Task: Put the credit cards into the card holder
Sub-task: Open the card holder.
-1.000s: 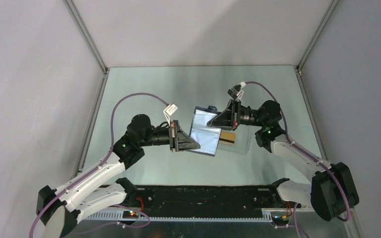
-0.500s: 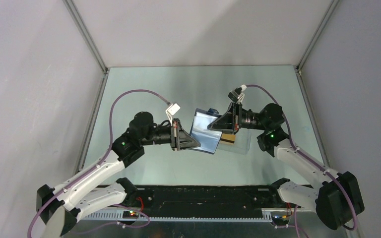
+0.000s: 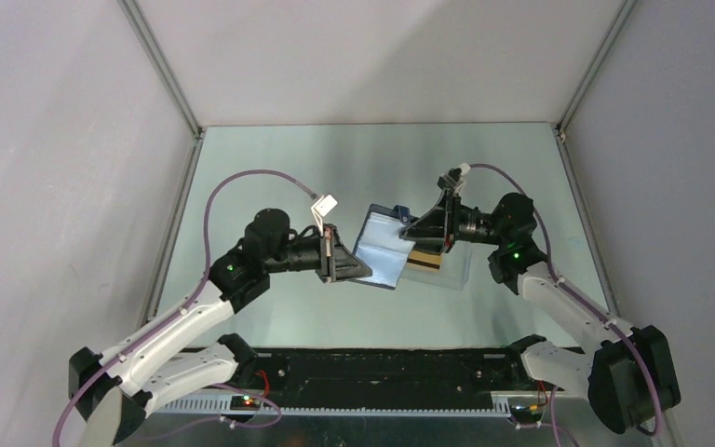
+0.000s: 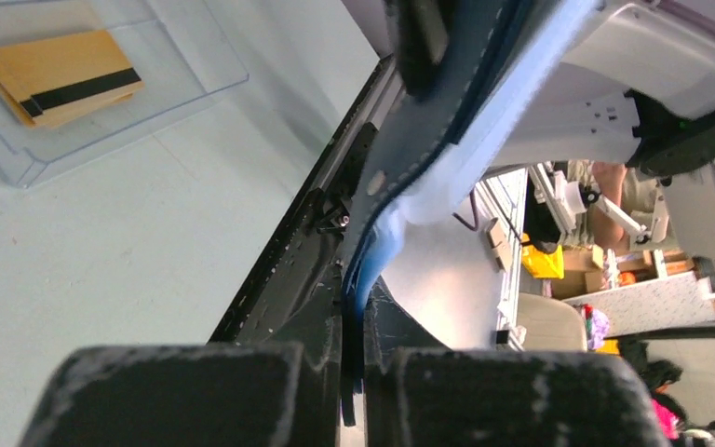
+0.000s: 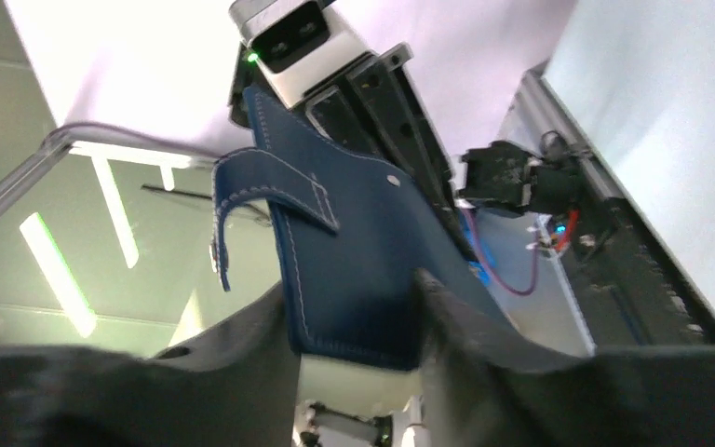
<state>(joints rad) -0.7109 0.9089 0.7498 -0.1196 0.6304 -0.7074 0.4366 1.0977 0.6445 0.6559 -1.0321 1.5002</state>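
The dark navy card holder (image 3: 382, 250) hangs unfolded above the table between the two arms, its light blue inner side facing up. My left gripper (image 3: 365, 268) is shut on its near-left edge; in the left wrist view the jaws (image 4: 354, 372) pinch the thin blue edge of the card holder (image 4: 447, 121). My right gripper (image 3: 410, 233) stands open at the far-right edge, with the navy panel (image 5: 354, 242) lying between its spread fingers (image 5: 349, 289) and the snap tab (image 5: 228, 205) hanging loose. The gold-tan credit cards (image 3: 425, 260) (image 4: 60, 77) lie stacked in the clear tray.
The clear plastic tray (image 3: 453, 270) (image 4: 158, 88) sits on the table just under and right of the card holder. A black rail (image 3: 382, 365) runs along the near edge between the arm bases. Metal frame posts stand at the back corners.
My right gripper has opened from shut on the card holder's far edge and its wrist tilted slightly. The left gripper keeps its grip; the card holder shifted only a little.
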